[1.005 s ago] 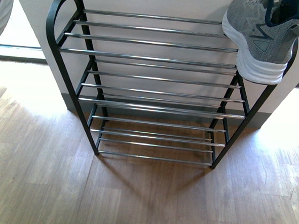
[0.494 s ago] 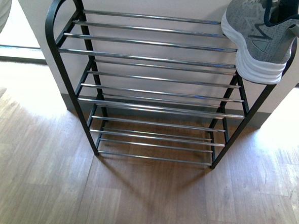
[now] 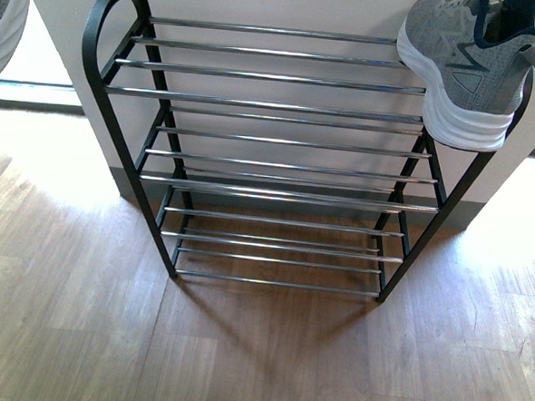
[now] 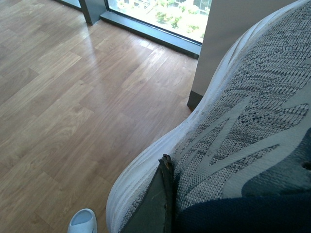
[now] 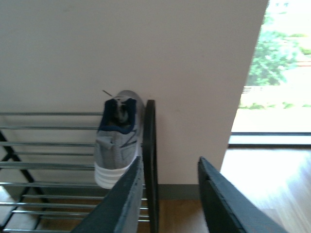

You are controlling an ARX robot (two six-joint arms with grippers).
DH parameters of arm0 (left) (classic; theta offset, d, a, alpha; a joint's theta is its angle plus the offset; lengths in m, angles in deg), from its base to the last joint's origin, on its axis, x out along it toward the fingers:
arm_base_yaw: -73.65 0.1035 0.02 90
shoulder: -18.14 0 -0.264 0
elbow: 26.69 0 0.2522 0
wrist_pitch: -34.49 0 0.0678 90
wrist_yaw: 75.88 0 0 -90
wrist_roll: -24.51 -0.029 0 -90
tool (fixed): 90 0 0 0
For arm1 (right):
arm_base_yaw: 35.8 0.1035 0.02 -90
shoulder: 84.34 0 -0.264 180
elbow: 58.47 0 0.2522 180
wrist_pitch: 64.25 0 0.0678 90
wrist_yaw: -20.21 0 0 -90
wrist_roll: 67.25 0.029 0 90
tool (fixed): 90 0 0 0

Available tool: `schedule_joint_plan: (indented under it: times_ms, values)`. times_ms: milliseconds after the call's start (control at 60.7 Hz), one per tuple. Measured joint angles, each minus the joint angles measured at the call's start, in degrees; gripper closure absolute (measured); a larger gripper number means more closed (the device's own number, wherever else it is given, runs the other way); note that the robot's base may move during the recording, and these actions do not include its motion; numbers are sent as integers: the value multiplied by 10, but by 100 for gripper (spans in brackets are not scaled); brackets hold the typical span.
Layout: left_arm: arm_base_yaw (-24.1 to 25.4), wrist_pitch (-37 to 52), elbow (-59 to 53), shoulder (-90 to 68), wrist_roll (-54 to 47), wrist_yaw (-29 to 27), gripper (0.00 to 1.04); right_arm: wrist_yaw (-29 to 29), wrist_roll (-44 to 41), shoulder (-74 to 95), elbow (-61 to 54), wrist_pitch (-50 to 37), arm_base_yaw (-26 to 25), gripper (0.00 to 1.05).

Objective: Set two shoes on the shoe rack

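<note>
The shoe rack [image 3: 273, 105] stands against a white wall, with black side frames and chrome bars. One grey shoe [image 3: 466, 67] with a white sole rests on the right end of its top tier, heel overhanging the front bar. It also shows in the right wrist view as the shoe [image 5: 116, 141] beside the rack's black side frame [image 5: 149, 160]. My right gripper [image 5: 170, 170] is open and empty, back from that shoe. My left gripper [image 4: 170, 170] is shut on the other shoe [image 4: 243, 121], held above the floor. Only a sliver of this shoe [image 3: 4, 21] shows in the front view.
Wood floor [image 3: 240, 344] spreads in front of the rack. A window with a dark sill [image 4: 150, 31] runs along the floor to the left of the wall. A small white object [image 4: 82, 222] lies on the floor below the held shoe.
The held shoe at the front view's left edge has shifted slightly, showing a little more now. The shoe on the rack has barely moved.
</note>
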Motion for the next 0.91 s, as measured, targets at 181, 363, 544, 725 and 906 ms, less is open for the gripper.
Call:
schedule_joint_plan:
  times_ms: [181,363,544,725,906]
  values:
    - [0,0,0,0,0,0,103,-6,-7,-45,-29,17,10,103]
    - [0,0,0,0,0,0,103,-5,-7,-94,-51,45,10,103]
    - [0,0,0,0,0,0,103,-5,-7,-139,-65,75,10,103]
    - [0,0,0,0,0,0,103,-5,-7,-179,-80,100,10,103]
    - [0,0,0,0,0,0,103,-6,-7,-210,-85,111,10,103]
